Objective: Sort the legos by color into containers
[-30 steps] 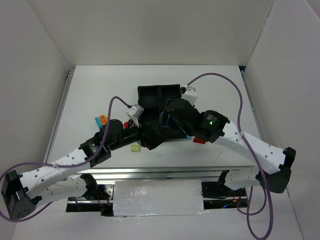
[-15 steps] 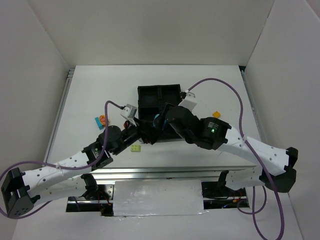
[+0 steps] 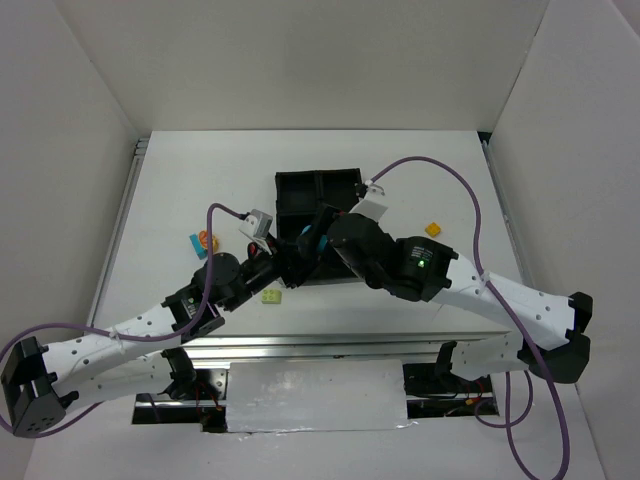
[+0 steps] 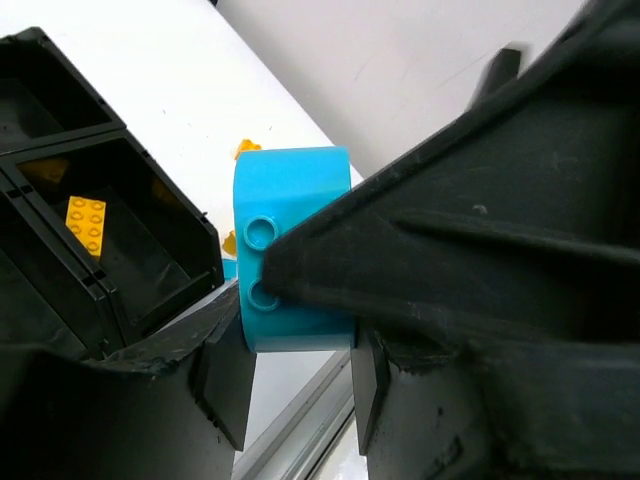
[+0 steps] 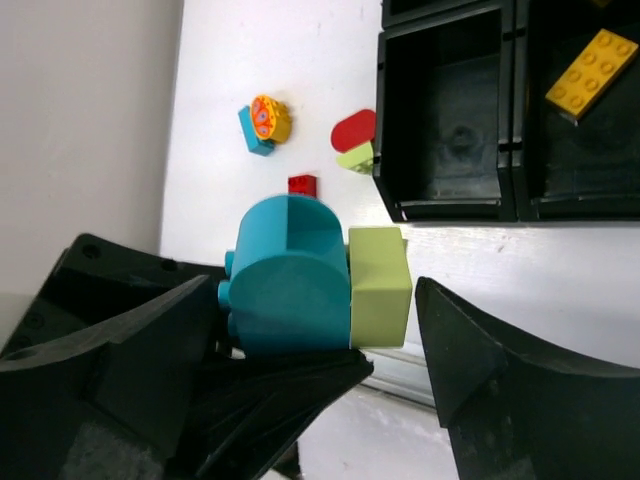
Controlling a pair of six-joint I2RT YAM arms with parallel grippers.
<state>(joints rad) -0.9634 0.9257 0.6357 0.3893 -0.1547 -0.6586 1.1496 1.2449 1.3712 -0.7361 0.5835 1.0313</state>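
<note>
A cyan brick (image 5: 290, 275) with a lime green brick (image 5: 380, 285) joined to its side hangs in the air over the front part of the black tray (image 3: 300, 185). My right gripper (image 5: 315, 300) is opening around this pair, one finger at each end. My left gripper (image 4: 298, 385) comes in from the other side, and its two pads press the cyan brick (image 4: 290, 250). In the top view both grippers (image 3: 288, 262) (image 3: 312, 238) meet there. A yellow brick (image 5: 592, 68) lies in one compartment.
Loose on the table to the left lie a cyan and orange piece (image 5: 262, 125), a red rounded piece (image 5: 352, 130) beside a lime one (image 5: 357, 157), and a small red brick (image 5: 302, 184). A lime brick (image 3: 271, 296) lies near the front, an orange brick (image 3: 433, 229) to the tray's right.
My right gripper carried the joined bricks from over the tray toward its near left corner. My left gripper came up to them and closed from wide open onto the cyan brick.
</note>
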